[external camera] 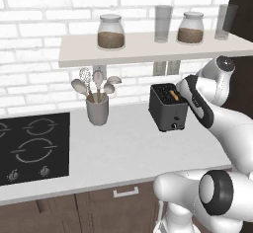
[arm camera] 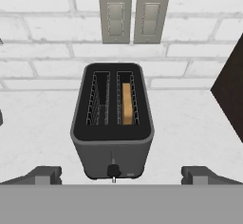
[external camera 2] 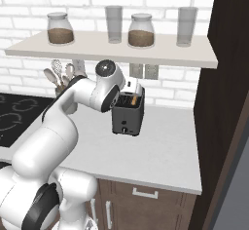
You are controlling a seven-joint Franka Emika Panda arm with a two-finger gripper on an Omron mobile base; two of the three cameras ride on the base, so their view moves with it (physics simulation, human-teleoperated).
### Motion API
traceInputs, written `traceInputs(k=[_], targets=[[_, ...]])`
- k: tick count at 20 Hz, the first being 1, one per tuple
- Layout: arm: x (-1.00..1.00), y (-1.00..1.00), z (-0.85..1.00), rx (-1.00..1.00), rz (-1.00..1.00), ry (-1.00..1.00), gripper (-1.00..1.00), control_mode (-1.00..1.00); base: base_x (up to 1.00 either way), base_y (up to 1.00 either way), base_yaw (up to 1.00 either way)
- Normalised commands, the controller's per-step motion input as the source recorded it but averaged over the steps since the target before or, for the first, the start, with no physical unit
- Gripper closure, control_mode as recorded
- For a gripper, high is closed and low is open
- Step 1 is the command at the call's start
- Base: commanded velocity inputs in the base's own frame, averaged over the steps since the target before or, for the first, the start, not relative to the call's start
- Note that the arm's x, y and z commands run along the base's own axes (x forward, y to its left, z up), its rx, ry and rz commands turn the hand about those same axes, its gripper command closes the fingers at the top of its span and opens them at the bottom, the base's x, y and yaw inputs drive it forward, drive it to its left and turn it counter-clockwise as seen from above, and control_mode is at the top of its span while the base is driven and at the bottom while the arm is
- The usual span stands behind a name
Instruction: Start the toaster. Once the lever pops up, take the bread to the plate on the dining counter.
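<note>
Currently the toaster [arm camera: 112, 123] stands near the back edge of the counter [external camera: 123, 153], close to the brick wall below two wall switches [arm camera: 127, 16], with bare counter open in front and on both sides. Its right slot holds the bread [arm camera: 126, 103], sunk low; the left slot is empty. The hand [arm camera: 121, 174] hovers above the toaster's front, fingers spread wide, gripping nothing. A utensil holder [external camera: 97, 109] stands well apart, toward the hob [external camera: 32, 148].

One toaster [arm camera: 112, 123] with two slots, one bread slice [arm camera: 126, 103]; two filled jars [external camera: 110, 31] and two empty glasses [external camera: 163, 23] on one shelf [external camera: 148, 50]; one utensil holder [external camera: 97, 109]; two wall switch plates [arm camera: 115, 15]; one hob [external camera: 33, 147].
</note>
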Motion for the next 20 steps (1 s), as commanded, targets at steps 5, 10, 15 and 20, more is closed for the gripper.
traceInputs(k=[5, 10, 15, 20], targets=[[0.0, 0.0, 0.0, 0.0, 0.0, 0.0, -1.0, -1.0, 0.0, 0.0, 0.0], [0.0, 0.0, 0.0, 0.0, 0.0, 0.0, -1.0, -1.0, 0.0, 0.0, 0.0], [0.0, 0.0, 0.0, 0.0, 0.0, 0.0, -1.0, -1.0, 0.0, 0.0, 0.0], [0.0, 0.0, 0.0, 0.0, 0.0, 0.0, -1.0, -1.0, 0.0, 0.0, 0.0]])
